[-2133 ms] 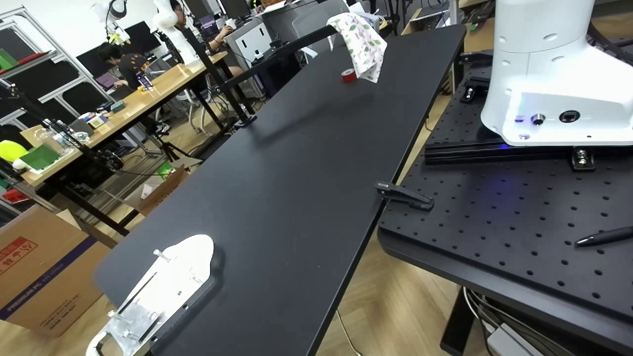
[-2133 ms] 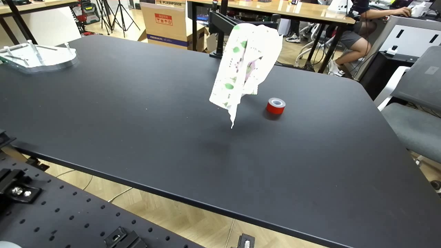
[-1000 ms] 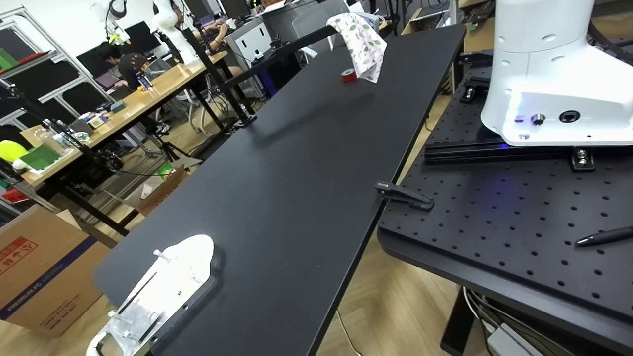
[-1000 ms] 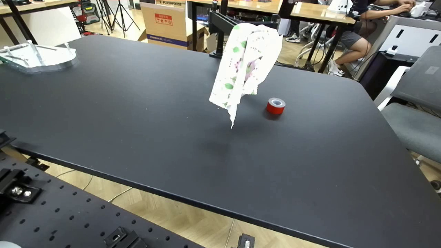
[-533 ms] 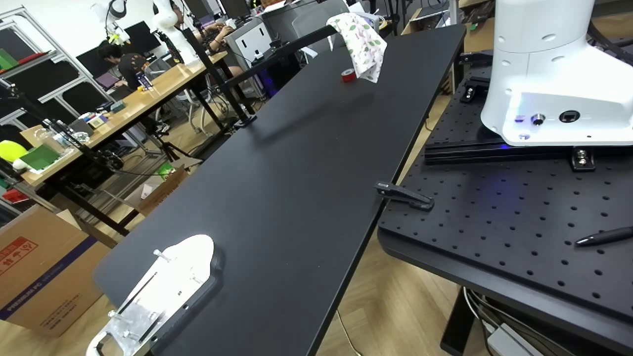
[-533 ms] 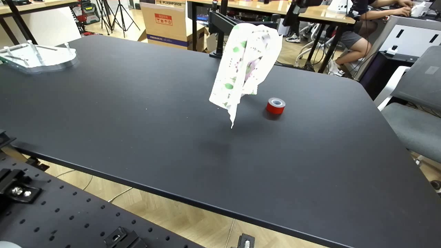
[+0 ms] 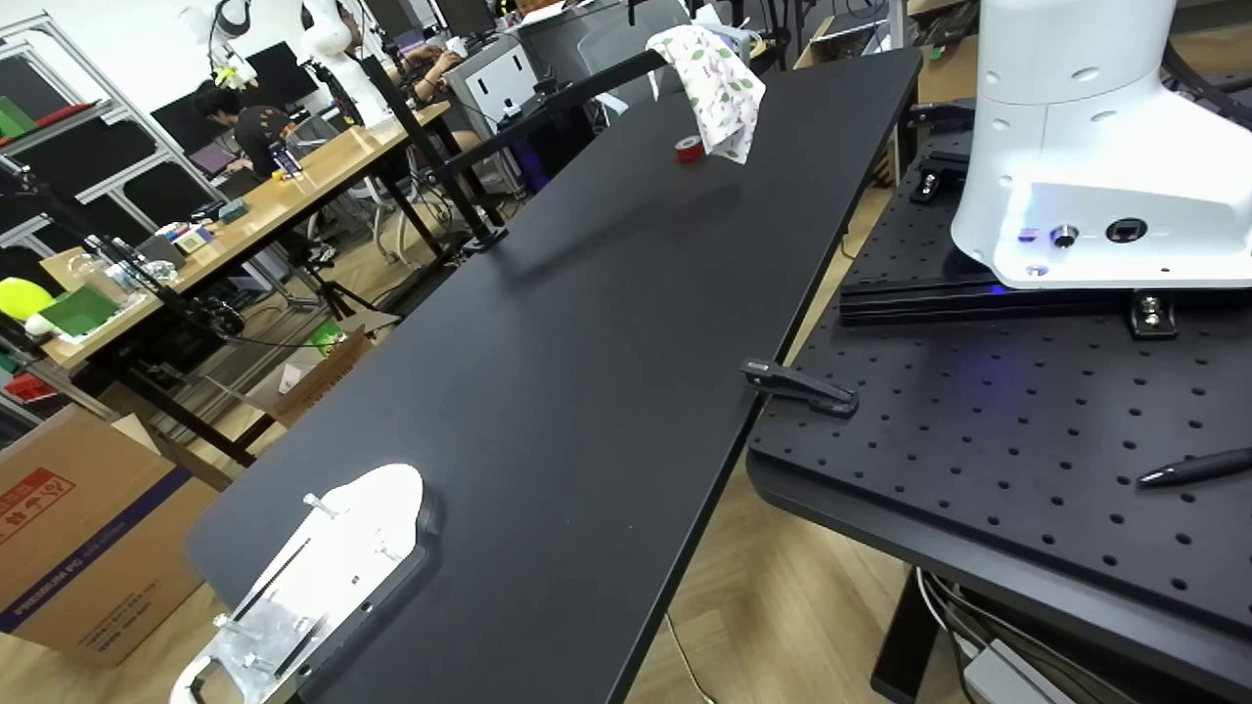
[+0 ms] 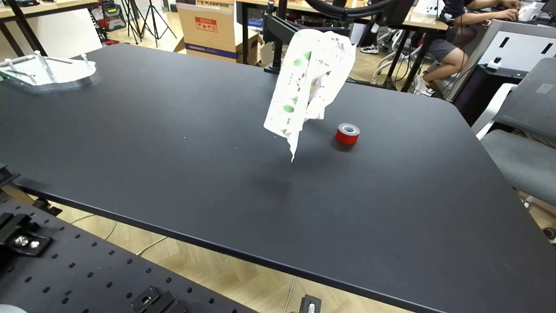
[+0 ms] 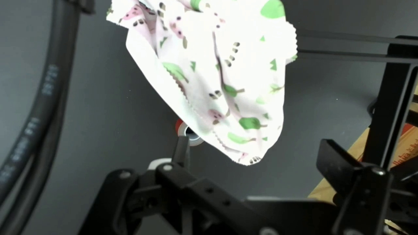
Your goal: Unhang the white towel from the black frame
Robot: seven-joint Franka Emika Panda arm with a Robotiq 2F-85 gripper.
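Cluttered background, dark counter (image 7: 577, 381); towel (image 7: 719, 98) on the frame (image 7: 597, 86), jaws apart

In an exterior view: bench (image 7: 328, 166) with odds and ends at the back. Box (image 7: 108, 528) beyond the counter's far edge, the long one away from the white arm base (image 7: 1125, 196). Frame rises at the far edge and reaches out over the counter. Towel, white with a leaf print, draped at its end. Plate (image 7: 337, 548), pale with pegs, at the corner of far edge and short edge, looped end jutting past the latter. Clip (image 7: 802, 388) straddles the arm-side edge onto the pegboard (image 7: 978, 469), which carries the arm base and a pen (image 7: 1198, 468).

In an exterior view: chair (image 8: 521, 143) off the opposite short edge. Towel hangs over the counter, lowest tip a narrow point. Tape (image 8: 347, 134), a red roll, sits hole up between towel and that short edge. Cables (image 8: 345, 13) and dark hardware (image 8: 397, 11) cut off at top; which part, cannot tell.

Wrist view: gripper (image 9: 254, 143) in from the bottom, jaws released and spread wide. Towel creased at upper middle, its lower end showing between them; touching or apart, cannot tell. Tape half hidden behind the towel. Frame leads off right, cables down the left.
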